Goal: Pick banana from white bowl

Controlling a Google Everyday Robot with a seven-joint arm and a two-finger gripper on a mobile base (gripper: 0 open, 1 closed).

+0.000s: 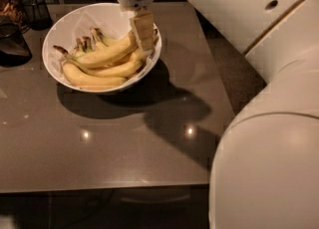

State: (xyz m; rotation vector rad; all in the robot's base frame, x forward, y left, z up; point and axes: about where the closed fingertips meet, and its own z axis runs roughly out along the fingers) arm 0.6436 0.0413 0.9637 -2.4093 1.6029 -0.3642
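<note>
The white bowl stands at the back left of the grey-brown table. Several yellow bananas lie in it. The banana is the long one on top, lying diagonally, its thin dark stem end pointing left. Shorter bananas with greenish stems lie under and behind it. My gripper hangs from the white wrist just inside the bowl's right rim, at the banana's upper right end. I cannot tell whether it touches the banana.
A dark wire-mesh cup and a dark object stand left of the bowl at the table's back left. My white arm fills the right side. The table's front edge runs across below.
</note>
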